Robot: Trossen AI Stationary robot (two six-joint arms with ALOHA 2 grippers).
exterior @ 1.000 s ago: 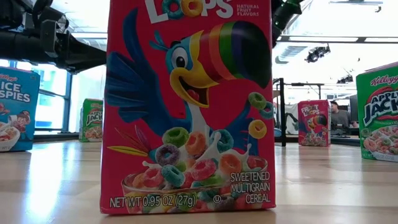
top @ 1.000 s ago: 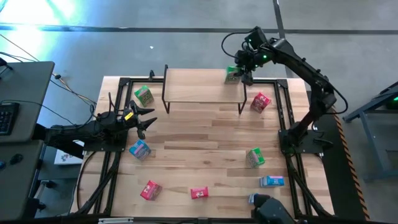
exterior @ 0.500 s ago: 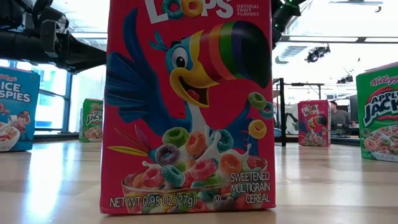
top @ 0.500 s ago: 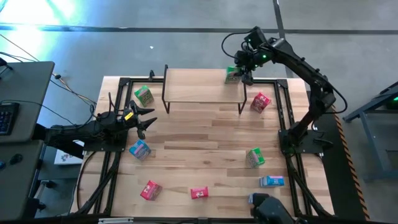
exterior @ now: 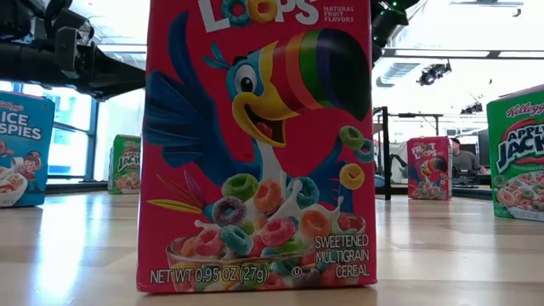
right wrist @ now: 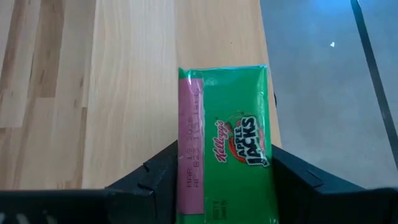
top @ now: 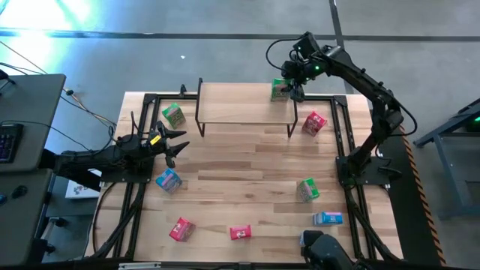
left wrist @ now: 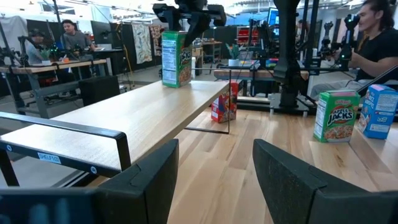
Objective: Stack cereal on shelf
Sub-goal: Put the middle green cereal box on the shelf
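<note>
The right jaws (top: 289,86) sit on both sides of a green cereal box (right wrist: 229,143), and the right wrist view shows them touching it, clamped on. From above, the box (top: 280,89) stands on the shelf (top: 240,105) at its far right end. The left jaws (top: 171,144) are apart, over the desk (top: 247,169) near a blue box (top: 168,179). Only the low view shows a big red box (exterior: 259,144) up close.
</note>
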